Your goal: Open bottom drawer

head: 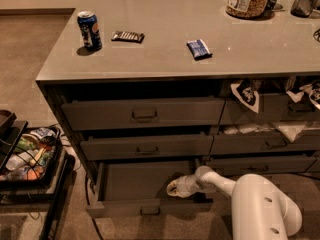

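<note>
The bottom drawer [135, 181] stands pulled out at the foot of the left stack. The gripper [174, 188] sits inside it near the right side, and I cannot tell whether it is open or closed. The arm [260, 204] hides part of the drawer's right side.

Dark grey bottom drawer [120, 207], lowest of its stack, partly out (end effector [173, 188] inside, at right).
</note>
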### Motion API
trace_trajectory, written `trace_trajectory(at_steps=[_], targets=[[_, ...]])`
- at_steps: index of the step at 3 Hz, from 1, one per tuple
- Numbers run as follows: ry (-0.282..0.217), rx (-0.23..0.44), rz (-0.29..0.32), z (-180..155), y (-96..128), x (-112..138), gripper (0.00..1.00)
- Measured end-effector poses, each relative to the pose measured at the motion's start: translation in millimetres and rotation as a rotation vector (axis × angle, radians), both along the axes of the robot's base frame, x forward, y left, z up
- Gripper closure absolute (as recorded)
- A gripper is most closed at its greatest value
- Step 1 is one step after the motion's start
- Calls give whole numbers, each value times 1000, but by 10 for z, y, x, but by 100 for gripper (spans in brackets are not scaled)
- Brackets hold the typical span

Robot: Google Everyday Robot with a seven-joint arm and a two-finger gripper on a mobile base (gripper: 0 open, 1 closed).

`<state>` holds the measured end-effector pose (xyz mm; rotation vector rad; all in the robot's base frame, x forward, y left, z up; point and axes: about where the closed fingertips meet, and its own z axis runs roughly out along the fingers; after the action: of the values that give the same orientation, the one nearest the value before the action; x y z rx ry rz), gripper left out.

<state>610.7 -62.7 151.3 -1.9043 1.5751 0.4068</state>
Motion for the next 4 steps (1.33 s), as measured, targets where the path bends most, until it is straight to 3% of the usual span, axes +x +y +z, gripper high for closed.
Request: trace_trajectory(at_steps=[4], targets=[[310, 100, 37, 147, -75, -872, 100]])
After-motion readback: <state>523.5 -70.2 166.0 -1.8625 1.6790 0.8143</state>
